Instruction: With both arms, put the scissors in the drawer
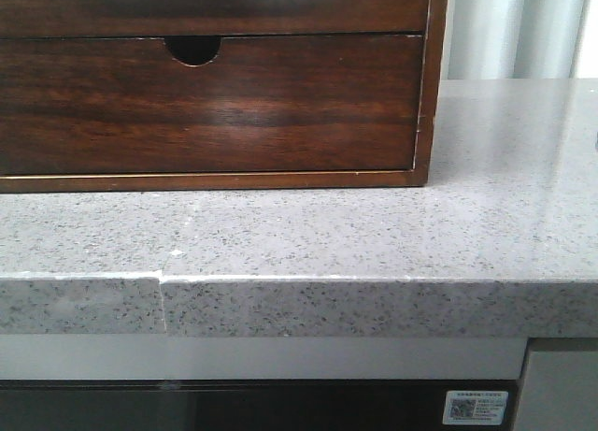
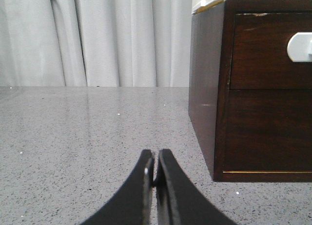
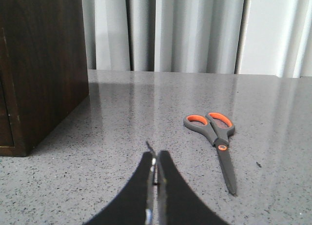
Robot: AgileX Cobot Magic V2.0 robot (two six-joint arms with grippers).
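Note:
The scissors (image 3: 217, 137), grey with orange-lined handles, lie flat on the speckled counter; they show only in the right wrist view, ahead of my right gripper (image 3: 156, 159) and off to one side. That gripper is shut and empty, low over the counter. My left gripper (image 2: 156, 159) is also shut and empty, near the left corner of the wooden chest. The drawer (image 2: 263, 49) is the upper one, closed, its long cutout showing white. In the front view only its lower part (image 1: 215, 10) shows. Neither gripper appears in the front view.
Below it is a closed lower drawer (image 1: 280, 104) with a half-round notch (image 1: 193, 50). The chest's side wall (image 3: 44, 64) stands beside my right gripper. The grey counter (image 1: 374, 235) ends in a front edge (image 1: 374, 305). Pale curtains (image 2: 97, 34) hang behind.

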